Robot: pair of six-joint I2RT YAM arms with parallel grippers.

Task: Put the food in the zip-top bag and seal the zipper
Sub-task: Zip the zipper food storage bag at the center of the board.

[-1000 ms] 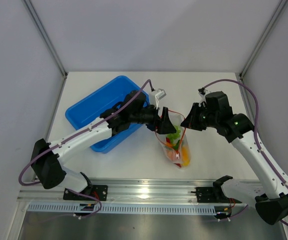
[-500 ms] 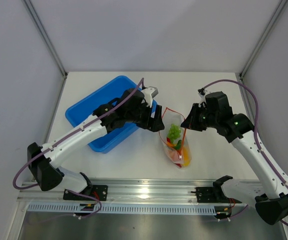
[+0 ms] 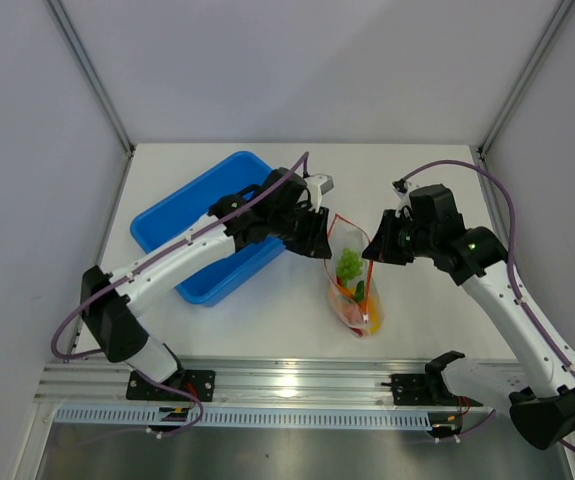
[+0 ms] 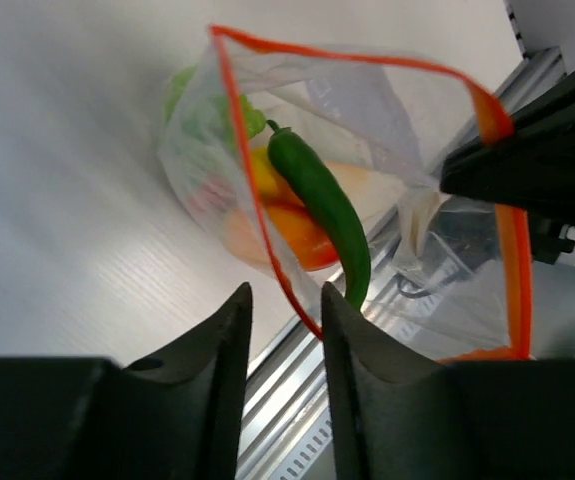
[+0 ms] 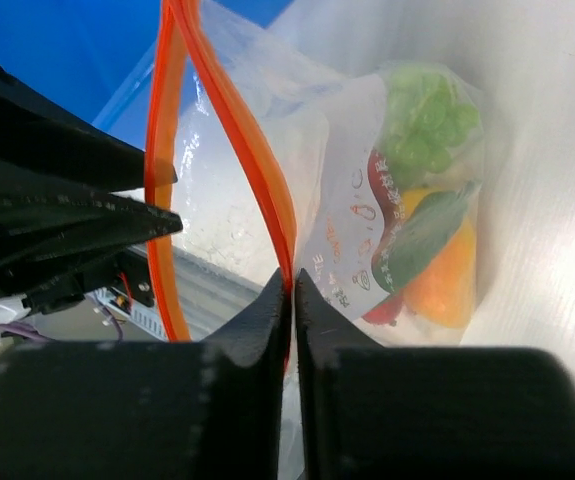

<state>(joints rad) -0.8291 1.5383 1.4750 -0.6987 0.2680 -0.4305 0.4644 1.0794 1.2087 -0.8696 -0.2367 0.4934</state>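
The clear zip-top bag hangs upright with its mouth held wide. The food lies in its bottom: a green pepper, an orange piece, a bunch of green grapes and a red piece. My right gripper is shut on the orange zipper at the mouth's right edge. At the mouth's left edge is my left gripper. Its jaws stand narrowly apart. The zipper strip runs down to the tip of its right finger, not clamped.
The blue tray sits left of the bag, under my left arm. A metal rail runs along the table's near edge. White walls and frame posts close in the table at the back and sides.
My left gripper has narrowed its jaws a lot and moved in against the left side of the bag's mouth. The right gripper keeps its hold in the same place.
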